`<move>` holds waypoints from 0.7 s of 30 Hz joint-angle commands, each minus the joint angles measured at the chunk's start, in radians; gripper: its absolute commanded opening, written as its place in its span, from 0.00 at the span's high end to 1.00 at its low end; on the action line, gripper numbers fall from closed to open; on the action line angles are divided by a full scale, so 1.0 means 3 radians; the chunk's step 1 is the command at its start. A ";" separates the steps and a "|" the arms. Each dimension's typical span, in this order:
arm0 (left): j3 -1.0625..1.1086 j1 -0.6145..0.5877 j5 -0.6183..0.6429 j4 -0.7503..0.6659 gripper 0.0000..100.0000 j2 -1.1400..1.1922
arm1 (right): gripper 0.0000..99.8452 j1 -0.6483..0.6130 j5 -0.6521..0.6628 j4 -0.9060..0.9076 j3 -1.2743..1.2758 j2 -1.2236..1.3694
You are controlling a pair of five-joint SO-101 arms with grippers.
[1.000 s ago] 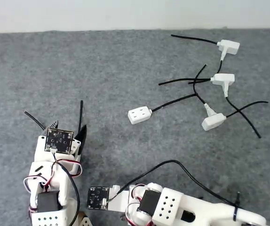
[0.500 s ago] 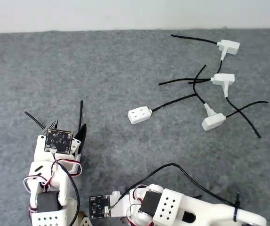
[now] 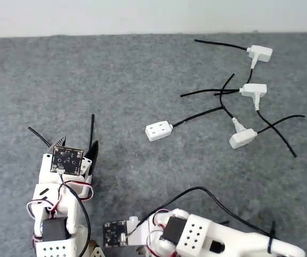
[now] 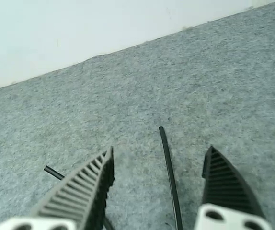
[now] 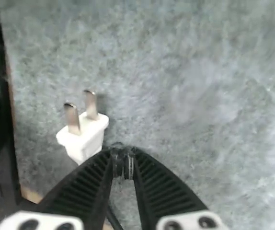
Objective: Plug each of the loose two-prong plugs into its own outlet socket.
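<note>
A white two-prong plug (image 5: 83,135) lies prongs-forward on the grey carpet, right at the tips of my right gripper (image 5: 123,163). That gripper is shut on the plug's cable end, and the black cable (image 5: 111,219) runs back under the jaws. My left gripper (image 4: 160,152) stands open low over the carpet, with a loose black cable (image 4: 169,170) lying between its fingers. From above, the left gripper (image 3: 78,143) is at the lower left. A white outlet block (image 3: 159,130) lies mid-table. Three white sockets on cables (image 3: 259,52) (image 3: 254,90) (image 3: 243,138) lie at the back right.
Black cables (image 3: 223,101) cross each other among the sockets at the right. A second loose cable end (image 3: 38,135) lies left of the left gripper. The right arm's body (image 3: 207,238) runs along the near edge. A white wall (image 4: 80,33) bounds the far side.
The right arm's wrist has drawn back toward the near edge of the table. The left arm has kept still.
</note>
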 commanded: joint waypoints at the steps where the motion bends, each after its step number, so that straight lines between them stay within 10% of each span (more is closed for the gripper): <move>1: -0.0023 -0.0020 -0.0026 -0.0107 0.70 -0.0020 | 0.99 0.0325 0.0026 -0.0084 -0.0143 0.0049; 16: -0.0023 -0.0020 -0.0026 -0.0118 0.70 -0.0015 | 0.99 0.0038 0.0015 0.1256 -0.1427 0.0079; 21: -0.0023 -0.0020 -0.0026 -0.0118 0.70 -0.0015 | 0.84 -0.0166 -0.0307 0.1215 -0.1386 0.0079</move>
